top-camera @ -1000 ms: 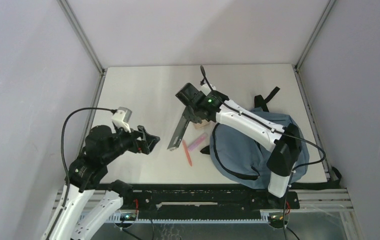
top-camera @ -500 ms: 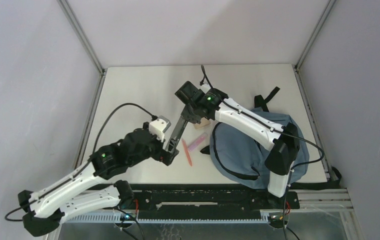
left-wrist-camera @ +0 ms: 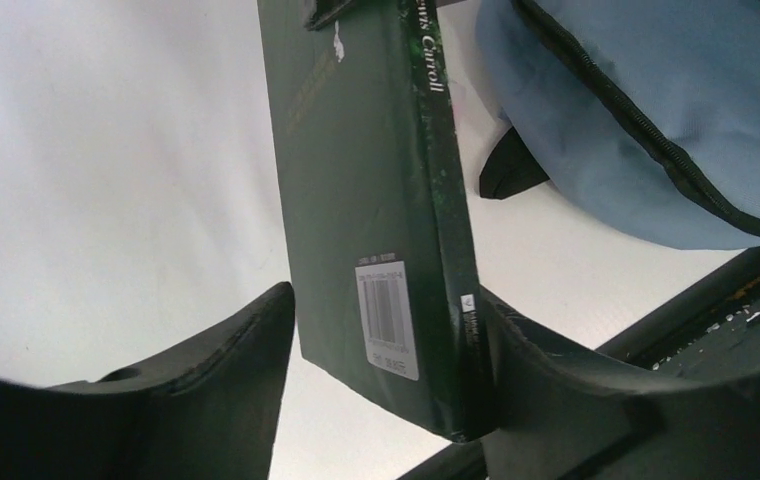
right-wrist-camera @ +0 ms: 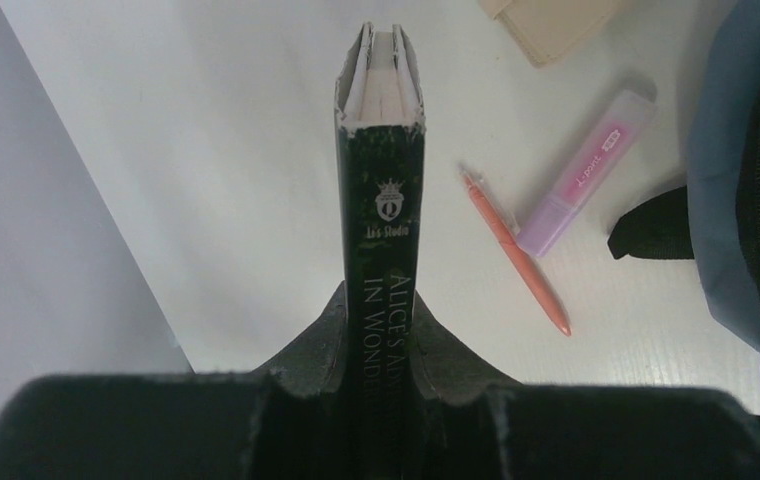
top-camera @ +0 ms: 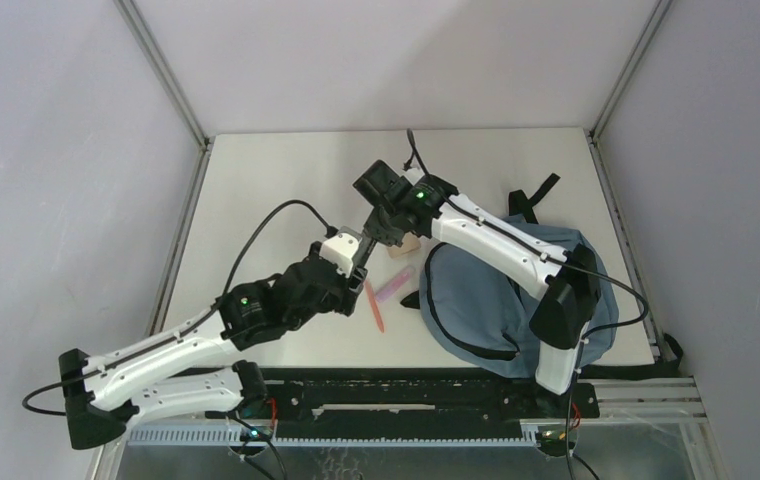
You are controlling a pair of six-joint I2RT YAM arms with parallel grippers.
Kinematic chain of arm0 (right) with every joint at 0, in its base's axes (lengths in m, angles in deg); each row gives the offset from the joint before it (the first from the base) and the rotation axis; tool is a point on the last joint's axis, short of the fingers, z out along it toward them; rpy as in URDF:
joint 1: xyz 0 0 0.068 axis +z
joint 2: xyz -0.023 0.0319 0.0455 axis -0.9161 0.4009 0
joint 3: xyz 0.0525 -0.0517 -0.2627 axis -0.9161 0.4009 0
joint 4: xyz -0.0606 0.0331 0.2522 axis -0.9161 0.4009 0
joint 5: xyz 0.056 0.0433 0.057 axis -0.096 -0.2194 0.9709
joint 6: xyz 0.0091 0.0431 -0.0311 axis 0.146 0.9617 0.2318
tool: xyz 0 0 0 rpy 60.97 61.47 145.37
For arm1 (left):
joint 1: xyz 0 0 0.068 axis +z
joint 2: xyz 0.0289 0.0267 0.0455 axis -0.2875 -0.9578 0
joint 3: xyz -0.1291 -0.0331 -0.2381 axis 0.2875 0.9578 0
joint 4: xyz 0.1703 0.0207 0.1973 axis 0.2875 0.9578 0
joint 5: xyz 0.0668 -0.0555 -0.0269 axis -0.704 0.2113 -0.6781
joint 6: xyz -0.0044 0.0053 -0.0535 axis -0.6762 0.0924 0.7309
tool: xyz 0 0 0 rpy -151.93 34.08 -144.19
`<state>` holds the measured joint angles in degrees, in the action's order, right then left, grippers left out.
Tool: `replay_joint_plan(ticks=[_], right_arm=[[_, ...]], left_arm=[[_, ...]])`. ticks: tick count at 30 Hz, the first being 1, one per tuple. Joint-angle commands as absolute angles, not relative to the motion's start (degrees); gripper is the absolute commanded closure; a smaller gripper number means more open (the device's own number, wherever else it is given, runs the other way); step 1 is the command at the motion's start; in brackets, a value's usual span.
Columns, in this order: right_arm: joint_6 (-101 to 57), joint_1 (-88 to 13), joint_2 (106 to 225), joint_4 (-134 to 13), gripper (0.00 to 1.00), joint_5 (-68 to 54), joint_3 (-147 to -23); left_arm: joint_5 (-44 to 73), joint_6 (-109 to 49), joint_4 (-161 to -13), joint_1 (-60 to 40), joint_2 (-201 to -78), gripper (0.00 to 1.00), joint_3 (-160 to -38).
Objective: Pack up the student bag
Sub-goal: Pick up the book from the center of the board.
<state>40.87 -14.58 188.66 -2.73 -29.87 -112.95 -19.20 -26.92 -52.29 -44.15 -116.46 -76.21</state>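
A dark green paperback book (right-wrist-camera: 381,200) is held off the table, with my right gripper (right-wrist-camera: 381,310) shut on its spine end. My left gripper (left-wrist-camera: 386,300) straddles the book's (left-wrist-camera: 376,200) other end near the barcode. Its right finger (left-wrist-camera: 536,350) touches the spine, and a thin gap shows at the left finger (left-wrist-camera: 246,340). In the top view the book (top-camera: 366,252) slants between the right gripper (top-camera: 388,222) and the left gripper (top-camera: 348,285). The dusty-blue student bag (top-camera: 476,300) lies at the right under the right arm.
An orange pen (top-camera: 374,305) and a pink highlighter (top-camera: 394,287) lie on the table beside the bag's edge. A beige block (top-camera: 406,245) sits just behind them. Black straps (top-camera: 536,195) trail from the bag's far side.
My left arm swung in from the left edge and reached the book's lower end. Its jaws have narrowed around the book. The right arm has kept the book almost still.
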Motion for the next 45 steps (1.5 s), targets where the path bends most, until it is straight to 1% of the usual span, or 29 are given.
replay_joint_plan(ticks=[1, 4, 5, 7, 10, 12, 14, 15, 16, 17, 18, 19, 20, 22, 23, 28, 31, 34, 37, 39, 41, 45], right_arm=[[41.7, -14.8, 186.1, -5.6, 1.00, -27.9, -113.2], [41.7, -15.1, 186.2, -6.0, 1.00, -27.0, -112.9], [41.4, -15.1, 186.1, -6.5, 1.00, -26.7, -112.8], [41.0, -15.3, 186.0, -7.5, 1.00, -26.1, -112.3], [40.4, -15.9, 185.6, -10.3, 1.00, -23.7, -110.4], [39.2, -16.7, 185.3, -12.4, 1.00, -20.6, -108.5], [36.6, -17.5, 185.2, -14.3, 0.91, -17.8, -107.4], [35.1, -17.6, 184.9, -15.3, 0.85, -17.1, -106.9], [33.0, -17.7, 184.4, -17.0, 0.74, -16.2, -106.2], [29.7, -17.5, 183.8, -18.5, 0.52, -15.6, -105.7], [28.0, -17.3, 183.0, -18.9, 0.23, -16.1, -105.5], [26.4, -17.0, 181.6, -19.0, 0.05, -17.2, -105.4], [24.8, -16.9, 180.2, -19.6, 0.01, -17.9, -104.8], [22.1, -17.2, 176.1, -23.1, 0.00, -17.6, -101.5], [21.3, -17.8, 173.6, -25.3, 0.00, -17.2, -99.2], [15.2, -20.5, 158.4, -42.5, 0.00, -12.0, -83.3], [11.9, -22.0, 152.1, -47.2, 0.00, -11.7, -76.4], [8.8, -24.0, 148.8, -52.0, 0.00, -6.4, -71.2], [6.6, -25.2, 146.7, -59.2, 0.00, 0.3, -65.4], [5.8, -25.5, 145.5, -64.6, 0.00, 4.4, -61.9], [4.7, -25.6, 144.3, -68.6, 0.00, 7.2, -58.9], [1.4, -25.6, 141.9, -70.8, 0.00, 7.4, -55.7]], left_arm=[[-23.9, -28.2, -55.2, -44.6, -116.9, 0.38, -79.9], [-24.6, -28.4, -55.2, -44.8, -116.9, 0.50, -79.9], [-24.9, -28.3, -55.2, -44.9, -116.9, 0.57, -79.9], [-25.7, -27.8, -54.9, -44.9, -116.9, 0.77, -80.1], [-26.8, -27.1, -54.2, -44.9, -116.5, 0.93, -80.0], [-28.3, -27.1, -53.7, -44.9, -116.1, 1.00, -80.1], [-29.2, -27.3, -53.0, -44.9, -115.3, 1.00, -80.0], [-29.7, -27.7, -52.7, -44.9, -115.1, 1.00, -79.9], [-30.2, -27.9, -52.3, -44.9, -114.7, 1.00, -79.9], [-30.5, -28.1, -51.7, -44.9, -114.3, 1.00, -79.9], [-30.9, -28.2, -51.0, -44.9, -114.0, 1.00, -79.9], [-31.5, -28.1, -50.3, -44.8, -113.6, 1.00, -80.0], [-31.9, -27.9, -49.7, -44.6, -113.2, 1.00, -80.0], [-31.7, -26.1, -48.0, -43.5, -111.8, 1.00, -80.6], [-29.8, -25.0, -47.6, -42.3, -110.9, 1.00, -80.8], [-12.5, -23.5, -45.6, -33.4, -105.3, 1.00, -81.8], [-1.9, -23.7, -42.6, -28.1, -103.1, 1.00, -84.1], [10.8, -24.4, -39.6, -22.4, -102.8, 1.00, -86.5], [23.0, -24.7, -39.0, -19.3, -102.6, 1.00, -87.5], [27.9, -24.5, -39.0, -18.3, -102.2, 1.00, -87.3], [30.0, -24.5, -39.4, -18.2, -101.3, 1.00, -86.8], [34.3, -24.8, -39.6, -17.9, -100.2, 1.00, -86.5]])
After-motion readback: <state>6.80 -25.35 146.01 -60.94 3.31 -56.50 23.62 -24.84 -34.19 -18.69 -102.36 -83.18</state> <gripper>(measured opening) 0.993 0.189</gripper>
